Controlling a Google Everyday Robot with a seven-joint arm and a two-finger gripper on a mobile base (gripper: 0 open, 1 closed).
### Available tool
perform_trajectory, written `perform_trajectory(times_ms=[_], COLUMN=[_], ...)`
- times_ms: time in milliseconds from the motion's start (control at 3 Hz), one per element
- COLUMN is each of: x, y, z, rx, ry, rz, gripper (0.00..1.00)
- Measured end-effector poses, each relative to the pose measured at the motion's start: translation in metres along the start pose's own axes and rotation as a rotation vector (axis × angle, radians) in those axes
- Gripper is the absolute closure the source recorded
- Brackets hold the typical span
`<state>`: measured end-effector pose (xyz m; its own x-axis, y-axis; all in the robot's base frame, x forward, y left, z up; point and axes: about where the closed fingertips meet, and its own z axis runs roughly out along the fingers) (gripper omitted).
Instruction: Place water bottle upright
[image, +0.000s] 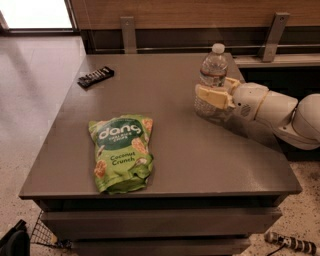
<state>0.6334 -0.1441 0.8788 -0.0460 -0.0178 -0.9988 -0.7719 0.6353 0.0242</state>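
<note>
A green snack bag (122, 152), glossy and crinkled, is laid flat near the front of the smooth grey table (200, 155); "dang" and "Coconut Crunch" can be read on it. A slim dark wrapped bar (95, 76) is seen at the far left; its lettering cannot be read. The water bottle (214, 71), clear ribbed plastic with a white cap and a dark label band, is stood upright toward the far right. Its lower half is clasped by the gripper (211, 94), whose cream jaws are closed on it.
</note>
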Motion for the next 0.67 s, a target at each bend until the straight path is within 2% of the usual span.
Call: perform_trajectory(times_ms=[333, 667], x=[-0.0026, -0.0029], y=[0.0001, 0.0003], z=[0.0, 0.0001], rx=[0.0, 0.0], ry=[0.0, 0.0], rz=[0.0, 0.0], gripper=[0.85, 0.56])
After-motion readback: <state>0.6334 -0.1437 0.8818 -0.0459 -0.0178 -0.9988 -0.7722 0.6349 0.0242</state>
